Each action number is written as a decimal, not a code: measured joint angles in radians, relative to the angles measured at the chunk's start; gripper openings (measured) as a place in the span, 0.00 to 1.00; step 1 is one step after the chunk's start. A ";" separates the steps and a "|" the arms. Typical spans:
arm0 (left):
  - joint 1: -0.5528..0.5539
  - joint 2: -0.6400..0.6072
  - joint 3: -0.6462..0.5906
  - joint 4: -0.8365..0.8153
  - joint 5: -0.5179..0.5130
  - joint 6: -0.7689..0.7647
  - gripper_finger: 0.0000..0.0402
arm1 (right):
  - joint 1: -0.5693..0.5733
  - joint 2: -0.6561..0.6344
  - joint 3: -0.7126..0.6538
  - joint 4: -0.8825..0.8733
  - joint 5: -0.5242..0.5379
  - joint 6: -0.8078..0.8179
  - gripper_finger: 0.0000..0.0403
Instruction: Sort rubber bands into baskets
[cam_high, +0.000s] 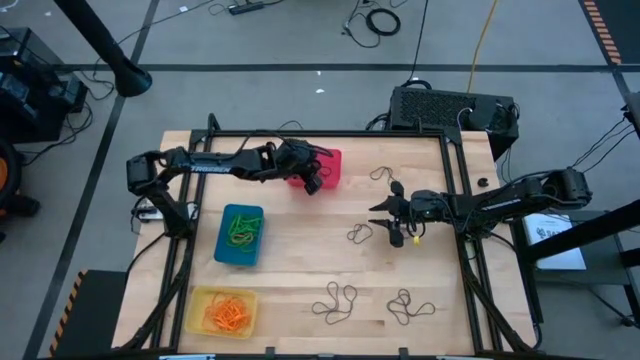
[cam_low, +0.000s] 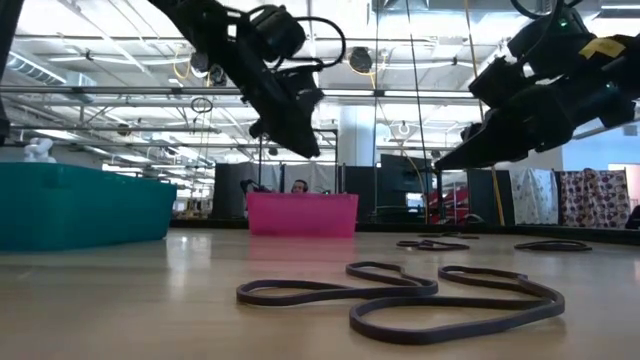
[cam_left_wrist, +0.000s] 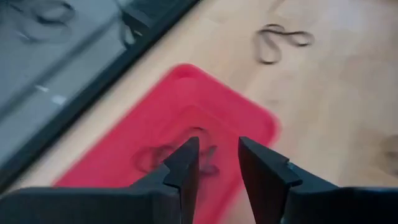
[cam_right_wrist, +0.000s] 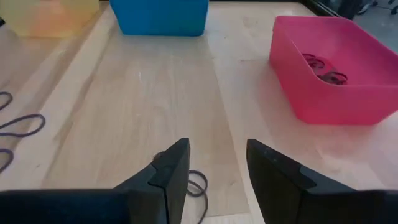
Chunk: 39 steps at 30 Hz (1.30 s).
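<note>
High cam: straight down on my whole tabletop, far enough to take in both arms and the floor around. Low cam: at tabletop height, looking level across into the room, very close to a dark rubber band loop. Left wrist cam: looks steeply down past its own jaws, close over the red basket. Right wrist cam: low, shallow angle across the tabletop, farther out. Overlap: the red basket shows in all four views; the blue basket in high, low and right wrist; the yellow basket in high and right wrist.
</note>
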 joint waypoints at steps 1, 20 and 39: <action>-0.004 -0.009 0.011 -0.027 0.039 -0.027 0.29 | 0.000 -0.001 0.003 -0.003 -0.001 0.000 0.38; -0.622 0.138 0.024 0.284 0.189 -0.070 0.29 | 0.231 -0.001 0.057 -0.031 -0.160 0.000 0.18; -0.789 0.487 0.423 -0.080 0.145 -0.338 0.29 | 0.512 0.001 0.057 -0.032 -0.047 0.118 0.00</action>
